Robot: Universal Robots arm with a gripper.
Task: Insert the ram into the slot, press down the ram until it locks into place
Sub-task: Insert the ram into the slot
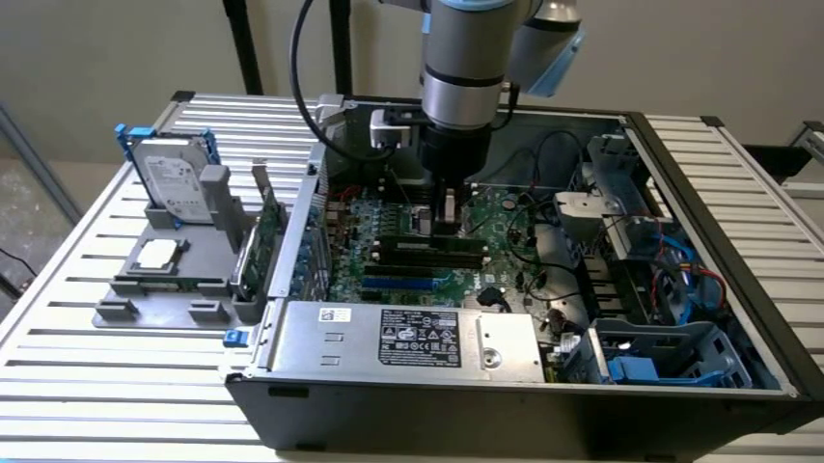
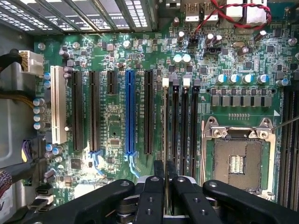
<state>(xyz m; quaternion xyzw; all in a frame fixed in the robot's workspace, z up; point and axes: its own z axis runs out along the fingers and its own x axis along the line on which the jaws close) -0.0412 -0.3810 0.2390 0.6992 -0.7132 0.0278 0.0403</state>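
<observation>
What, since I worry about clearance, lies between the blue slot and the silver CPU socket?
In the wrist view: one long black slot, then four parallel black memory sockets; the ram stands edge-on at the first, held by the fingers.

Even, diffuse indoor light: computer case (image 1: 515, 405) interior shaded, circuit board (image 2: 117, 112) brightly lit, mild glare on table (image 1: 77, 386).

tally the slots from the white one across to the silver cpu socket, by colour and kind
white plastic expansion slot: 1
blue plastic expansion slot: 1
black plastic expansion slots: 4, one short
narrow black plastic memory sockets: 4, one lined up with the thin green ram stick in the black pincer
total: 10
</observation>
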